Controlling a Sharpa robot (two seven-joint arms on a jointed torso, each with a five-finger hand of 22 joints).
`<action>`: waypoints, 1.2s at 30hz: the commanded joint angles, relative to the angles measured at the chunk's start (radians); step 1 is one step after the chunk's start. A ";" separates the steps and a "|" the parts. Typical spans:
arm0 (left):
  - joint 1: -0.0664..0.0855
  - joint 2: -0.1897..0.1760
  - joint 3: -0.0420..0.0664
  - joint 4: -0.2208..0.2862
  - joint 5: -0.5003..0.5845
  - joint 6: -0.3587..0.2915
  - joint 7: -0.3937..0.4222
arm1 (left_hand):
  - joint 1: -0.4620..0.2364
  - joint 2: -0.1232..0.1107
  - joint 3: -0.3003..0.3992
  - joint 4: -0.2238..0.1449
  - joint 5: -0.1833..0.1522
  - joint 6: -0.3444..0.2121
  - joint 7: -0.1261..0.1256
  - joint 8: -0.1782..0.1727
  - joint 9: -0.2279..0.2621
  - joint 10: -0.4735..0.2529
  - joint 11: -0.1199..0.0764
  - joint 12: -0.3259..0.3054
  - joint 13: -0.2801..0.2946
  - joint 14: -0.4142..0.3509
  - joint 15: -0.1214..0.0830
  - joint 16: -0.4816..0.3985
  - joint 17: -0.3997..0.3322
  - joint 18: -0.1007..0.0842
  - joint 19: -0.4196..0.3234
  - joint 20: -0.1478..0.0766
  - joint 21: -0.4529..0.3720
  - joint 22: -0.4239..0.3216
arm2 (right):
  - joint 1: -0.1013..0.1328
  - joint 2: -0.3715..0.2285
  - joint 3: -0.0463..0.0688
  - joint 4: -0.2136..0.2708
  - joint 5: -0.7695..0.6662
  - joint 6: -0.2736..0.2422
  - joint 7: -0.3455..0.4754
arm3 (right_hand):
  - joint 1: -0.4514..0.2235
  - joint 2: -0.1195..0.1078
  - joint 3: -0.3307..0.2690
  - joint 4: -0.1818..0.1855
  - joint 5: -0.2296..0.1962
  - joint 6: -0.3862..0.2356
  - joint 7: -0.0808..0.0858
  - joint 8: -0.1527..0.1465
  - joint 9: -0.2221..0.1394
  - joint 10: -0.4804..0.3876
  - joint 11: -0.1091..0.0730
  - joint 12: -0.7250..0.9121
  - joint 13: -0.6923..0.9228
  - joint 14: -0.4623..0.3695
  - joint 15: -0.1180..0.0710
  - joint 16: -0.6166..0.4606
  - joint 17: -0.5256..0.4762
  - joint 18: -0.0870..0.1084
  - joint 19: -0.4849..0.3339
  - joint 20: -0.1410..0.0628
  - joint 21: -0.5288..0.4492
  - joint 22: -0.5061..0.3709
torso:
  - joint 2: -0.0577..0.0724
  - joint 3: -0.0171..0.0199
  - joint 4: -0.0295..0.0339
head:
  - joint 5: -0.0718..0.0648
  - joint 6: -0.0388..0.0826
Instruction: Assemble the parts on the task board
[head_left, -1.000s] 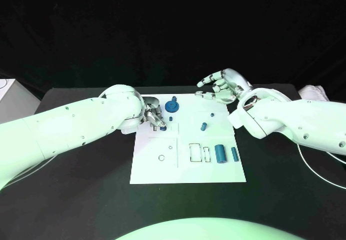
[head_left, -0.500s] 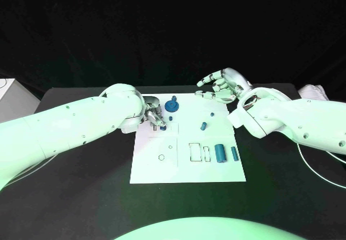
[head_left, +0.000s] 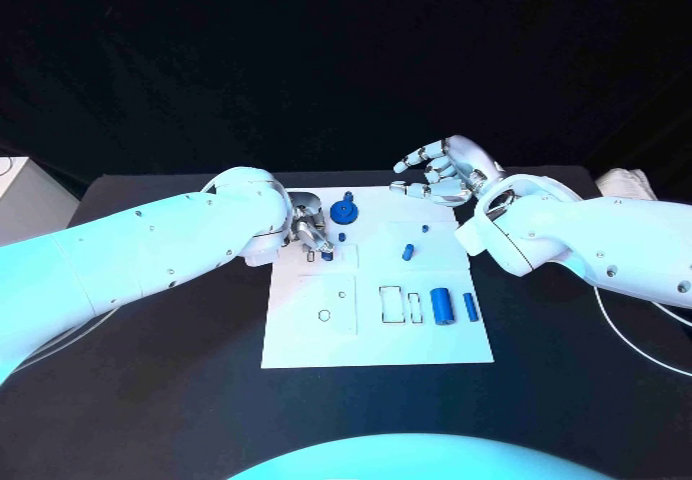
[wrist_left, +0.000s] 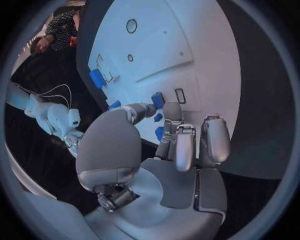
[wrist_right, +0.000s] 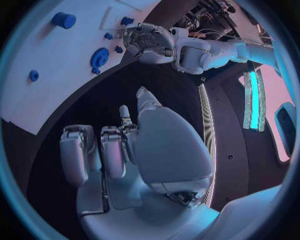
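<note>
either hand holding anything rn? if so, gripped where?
Right hand holds nothing, fingers apart above the board's far edge. Left hand has its fingertips down at a small blue part; whether it grips it cannot be told.

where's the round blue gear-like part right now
In the head view the round blue gear-like part sits near the far edge of the white task board, just right of the left hand.

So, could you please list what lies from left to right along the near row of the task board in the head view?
Small ring → rectangular slot outline → thick blue cylinder → thin blue cylinder.
</note>
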 joint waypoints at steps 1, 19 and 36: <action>-0.003 0.006 -0.001 0.003 0.022 0.012 0.007 | -0.003 0.011 0.191 -0.200 -0.003 0.006 0.000 0.002 0.002 0.007 -0.005 0.006 0.001 0.068 -0.001 0.001 0.164 -0.016 -0.004 0.003 -0.001 -0.001 | -0.001 -0.001 0.000 0.002 -0.003 0.009 0.005 | -0.011 0.001 0.006 -0.001 -0.004 0.002 0.004 0.002 -0.002 -0.005 -0.001 -0.001 0.150 0.097 0.002 -0.004 0.220 0.014 0.067 0.004 -0.004 0.212 | 0.000 -0.0004 0.0000 | -0.001 -0.003; -0.003 0.006 -0.002 0.001 0.034 0.023 0.001 | -0.028 0.007 0.133 -0.179 -0.005 0.001 -0.013 0.002 0.018 0.025 -0.013 0.013 0.018 0.070 -0.005 0.002 0.168 -0.017 -0.002 0.001 -0.005 0.000 | 0.000 -0.003 0.000 0.004 -0.002 0.007 0.007 | -0.016 0.000 0.012 -0.003 -0.005 0.001 0.004 0.002 -0.003 -0.007 -0.001 -0.003 0.147 0.096 0.001 -0.005 0.219 0.014 0.067 0.003 -0.007 0.211 | 0.000 -0.0005 0.0008 | -0.004 -0.005; -0.003 0.003 -0.002 -0.003 0.036 -0.004 -0.002 | -0.083 0.018 -0.072 -0.059 -0.021 0.034 -0.023 -0.042 0.013 0.025 -0.019 0.017 0.033 0.069 -0.012 -0.001 0.168 -0.017 0.001 -0.006 -0.016 -0.005 | 0.000 -0.004 0.000 0.005 0.001 0.004 0.011 | -0.017 -0.001 0.013 -0.003 -0.005 0.000 0.004 0.002 -0.003 -0.011 -0.001 -0.008 0.143 0.094 0.001 -0.008 0.211 0.016 0.063 0.003 -0.015 0.206 | -0.001 -0.0003 0.0004 | -0.005 -0.003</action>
